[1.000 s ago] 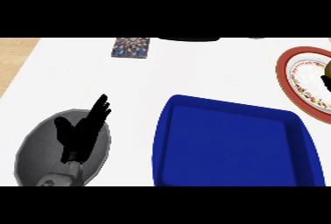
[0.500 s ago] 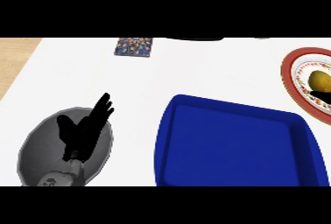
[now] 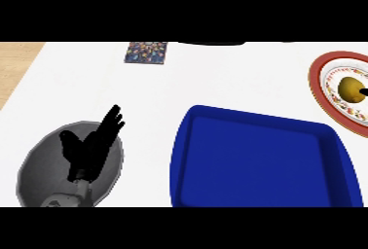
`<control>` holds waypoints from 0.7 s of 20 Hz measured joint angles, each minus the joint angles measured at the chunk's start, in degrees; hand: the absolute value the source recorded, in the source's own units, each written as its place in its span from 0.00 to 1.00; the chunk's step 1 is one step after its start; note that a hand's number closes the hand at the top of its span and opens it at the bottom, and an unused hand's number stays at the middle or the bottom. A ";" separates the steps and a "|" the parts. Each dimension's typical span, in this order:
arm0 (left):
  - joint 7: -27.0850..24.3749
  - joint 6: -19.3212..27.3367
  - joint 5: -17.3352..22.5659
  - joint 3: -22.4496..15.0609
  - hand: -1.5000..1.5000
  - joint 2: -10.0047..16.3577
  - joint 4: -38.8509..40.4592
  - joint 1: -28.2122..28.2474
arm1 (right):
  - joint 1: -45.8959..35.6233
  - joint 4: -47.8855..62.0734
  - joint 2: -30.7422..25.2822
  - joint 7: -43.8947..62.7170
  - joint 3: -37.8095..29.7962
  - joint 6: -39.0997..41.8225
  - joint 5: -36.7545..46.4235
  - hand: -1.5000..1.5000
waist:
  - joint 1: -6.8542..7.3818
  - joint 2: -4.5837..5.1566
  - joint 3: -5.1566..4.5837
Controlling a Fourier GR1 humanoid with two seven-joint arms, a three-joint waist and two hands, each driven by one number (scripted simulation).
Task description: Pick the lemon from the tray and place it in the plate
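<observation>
Looks nearly done: small yellow lemon on round red-rimmed plate, far right, outside deep blue plastic tray. Cannot tell right hand grip, mere sliver beside lemon; perhaps only letting go remaining. Left hand relaxed open, near left.

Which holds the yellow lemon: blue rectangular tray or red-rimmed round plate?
The red-rimmed plate, far right: the lemon sits on it; the blue tray is bare.
</observation>
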 measured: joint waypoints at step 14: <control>0.62 0.35 -0.11 1.17 0.50 0.09 -0.37 1.32 | 8.61 5.75 -8.84 -8.12 -2.45 26.53 -3.12 0.00 | -1.86 -0.64 -0.04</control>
